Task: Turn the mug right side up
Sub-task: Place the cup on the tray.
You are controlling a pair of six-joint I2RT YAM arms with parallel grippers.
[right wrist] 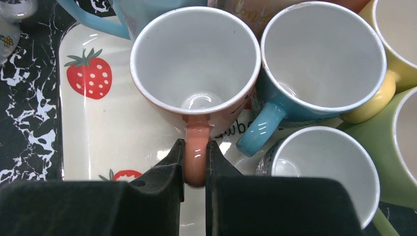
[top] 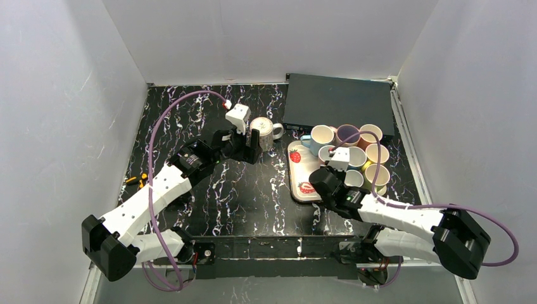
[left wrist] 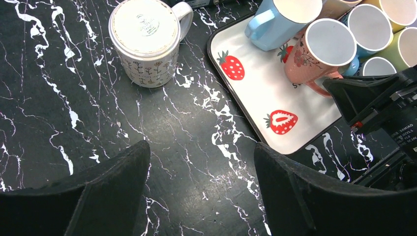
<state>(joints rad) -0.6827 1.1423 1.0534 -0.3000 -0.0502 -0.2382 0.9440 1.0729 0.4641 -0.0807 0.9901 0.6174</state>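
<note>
A white floral mug (top: 262,133) (left wrist: 145,44) stands upside down on the black marble table, base up, handle to the right. My left gripper (top: 252,144) (left wrist: 200,147) hovers just near of it, open, with only bare table between its fingers. On the strawberry tray (top: 297,185) (left wrist: 251,93) (right wrist: 105,132), a pink mug (top: 327,154) (left wrist: 322,46) (right wrist: 195,59) stands mouth up. My right gripper (top: 330,168) (right wrist: 195,147) is shut on its pink handle (right wrist: 196,162).
Several other mugs (top: 364,155) (right wrist: 322,54) crowd the tray's right side, all mouth up. A black flat box (top: 335,101) lies at the back. A yellow-and-black tool (top: 136,180) sits by the left wall. White walls enclose the table.
</note>
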